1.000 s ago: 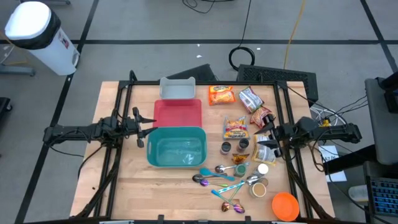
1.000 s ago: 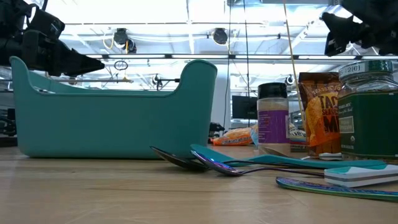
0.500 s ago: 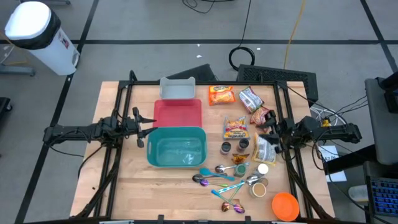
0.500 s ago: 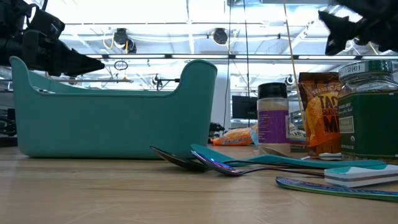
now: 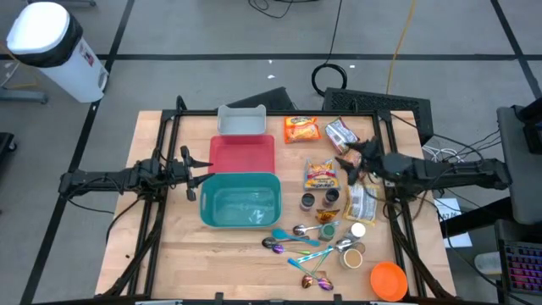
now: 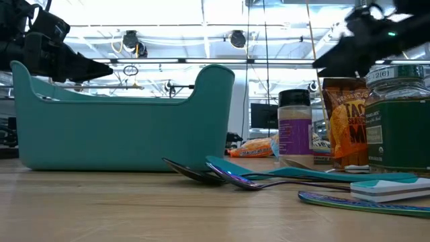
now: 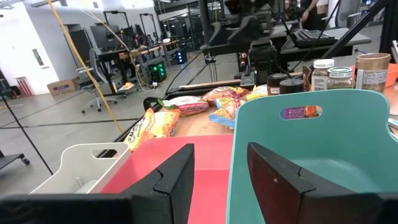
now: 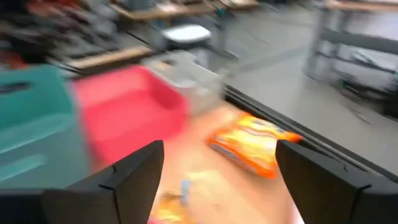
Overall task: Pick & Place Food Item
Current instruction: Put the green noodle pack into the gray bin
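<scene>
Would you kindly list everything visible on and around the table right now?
Bins: three, grey, red, teal, in a row at table centre.
Snack bags: about five, orange, yellow and silver, right of the bins.
Jars: several, dark or white lids, below the bags.
Spoons: several, teal and metallic, near front edge.
Orange bowl: one, front right corner.
White bin: one, on the floor, far left.
Left gripper: partly open, beside teal bin.
Right gripper: open, over the bags.
</scene>
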Controlling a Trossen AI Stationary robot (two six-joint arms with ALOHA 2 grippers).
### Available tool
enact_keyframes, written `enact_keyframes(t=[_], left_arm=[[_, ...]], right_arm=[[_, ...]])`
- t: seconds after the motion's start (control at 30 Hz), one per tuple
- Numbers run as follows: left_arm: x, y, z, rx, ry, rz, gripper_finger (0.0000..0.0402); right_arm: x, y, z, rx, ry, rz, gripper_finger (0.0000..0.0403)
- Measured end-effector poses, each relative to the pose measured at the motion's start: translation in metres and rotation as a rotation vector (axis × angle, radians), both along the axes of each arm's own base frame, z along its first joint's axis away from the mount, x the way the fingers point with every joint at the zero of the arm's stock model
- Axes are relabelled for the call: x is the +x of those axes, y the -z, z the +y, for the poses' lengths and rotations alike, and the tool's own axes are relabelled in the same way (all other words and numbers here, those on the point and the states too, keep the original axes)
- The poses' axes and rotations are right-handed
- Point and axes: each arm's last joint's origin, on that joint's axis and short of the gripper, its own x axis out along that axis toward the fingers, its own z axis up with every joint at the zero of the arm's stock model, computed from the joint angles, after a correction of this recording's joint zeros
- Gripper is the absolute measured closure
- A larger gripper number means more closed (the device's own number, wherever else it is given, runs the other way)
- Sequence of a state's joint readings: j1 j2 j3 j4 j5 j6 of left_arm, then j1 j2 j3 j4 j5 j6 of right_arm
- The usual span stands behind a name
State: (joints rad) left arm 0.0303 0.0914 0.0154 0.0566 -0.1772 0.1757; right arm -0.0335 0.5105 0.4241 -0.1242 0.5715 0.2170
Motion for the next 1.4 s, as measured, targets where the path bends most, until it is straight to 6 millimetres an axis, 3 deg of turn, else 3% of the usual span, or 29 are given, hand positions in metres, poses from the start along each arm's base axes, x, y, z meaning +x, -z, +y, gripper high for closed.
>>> enact_keyframes(t=[0.13, 0.3, 0.43, 0.57, 1.03, 1.4], left_arm=[[0.000, 0.000, 0.000, 0.000, 0.000, 0.000, 0.0245], [0.000, 0.000, 0.000, 0.000, -0.001, 0.000, 0.0245], [0.000, 0.000, 0.000, 0.000, -0.001, 0.000, 0.0245], [0.000, 0.000, 0.000, 0.000, 0.000, 0.000, 0.0245], [0.000, 0.000, 0.000, 0.000, 0.000, 0.001, 0.0245], [0.000, 0.000, 0.000, 0.000, 0.000, 0.000, 0.0245]], right_arm=[[0.018, -0.006, -0.021, 0.038, 0.109, 0.146, 0.0103], [0.036, -0.003, -0.066, 0.169, 0.162, 0.236, 0.0118], [0.033, 0.012, -0.106, 0.292, 0.244, 0.283, 0.0121], [0.027, 0.031, -0.130, 0.393, 0.303, 0.332, 0.0120], [0.049, 0.070, -0.149, 0.398, 0.308, 0.425, 0.0153], [0.048, 0.073, -0.151, 0.382, 0.373, 0.443, 0.0261]])
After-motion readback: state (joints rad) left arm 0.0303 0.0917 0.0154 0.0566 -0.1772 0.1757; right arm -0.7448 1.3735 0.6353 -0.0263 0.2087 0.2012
